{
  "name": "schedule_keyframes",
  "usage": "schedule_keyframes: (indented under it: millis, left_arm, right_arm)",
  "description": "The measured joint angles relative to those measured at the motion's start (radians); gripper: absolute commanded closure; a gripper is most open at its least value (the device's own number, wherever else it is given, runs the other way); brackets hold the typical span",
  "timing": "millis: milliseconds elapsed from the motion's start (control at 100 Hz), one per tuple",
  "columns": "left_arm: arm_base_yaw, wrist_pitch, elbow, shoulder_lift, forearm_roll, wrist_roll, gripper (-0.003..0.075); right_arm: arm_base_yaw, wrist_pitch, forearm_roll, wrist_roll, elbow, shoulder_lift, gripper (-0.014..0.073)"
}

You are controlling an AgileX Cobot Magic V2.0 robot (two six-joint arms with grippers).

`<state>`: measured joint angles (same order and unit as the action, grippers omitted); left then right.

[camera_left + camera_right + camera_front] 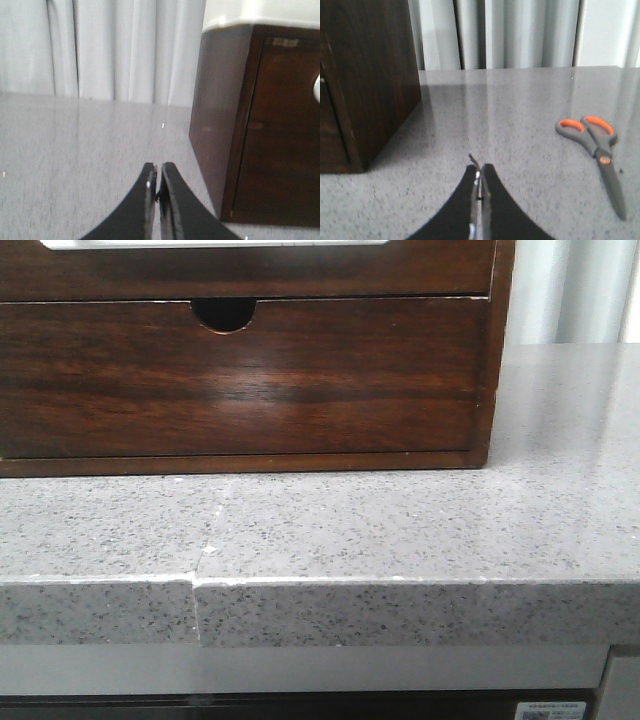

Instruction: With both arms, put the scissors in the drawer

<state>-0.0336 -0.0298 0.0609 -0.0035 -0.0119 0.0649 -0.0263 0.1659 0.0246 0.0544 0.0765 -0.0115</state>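
Note:
The scissors [598, 150], grey with orange-lined handles, lie flat on the grey stone counter; they show only in the right wrist view, off to one side of my right gripper [480, 168]. That gripper is shut and empty, low over the counter. My left gripper [159, 166] is shut and empty too, beside the cabinet's side wall [220, 125]. The drawer [250, 275] with the long cut-out is the upper one; only its lower part shows at the top of the front view. It looks closed. Neither gripper shows in the front view.
Below it is a like drawer [240, 380] with a small half-round notch [223, 312]. The dark wooden cabinet [365, 75] stands on the speckled counter [400, 530], whose front edge [400, 585] is near. White curtains hang behind.

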Motion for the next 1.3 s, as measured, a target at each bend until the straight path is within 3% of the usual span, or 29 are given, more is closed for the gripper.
schedule_keyframes:
  millis: [220, 530, 780, 1300]
  left_arm:
    - [0.000, -0.144, 0.228, 0.030, 0.000, 0.000, 0.0741]
    - [0.000, -0.390, 0.489, 0.266, 0.000, 0.000, 0.0741]
    - [0.000, -0.427, 0.510, 0.340, 0.000, 0.000, 0.0741]
    - [0.000, -0.427, 0.512, 0.346, 0.000, 0.000, 0.0740]
  right_arm:
    - [0.000, 0.145, -0.001, 0.000, 0.186, 0.069, 0.0662]
    - [0.000, 0.360, 0.003, -0.007, 0.432, 0.342, 0.0662]
    - [0.000, 0.370, 0.005, -0.007, 0.470, 0.441, 0.0662]
    - [0.000, 0.368, 0.005, -0.007, 0.470, 0.454, 0.0662]
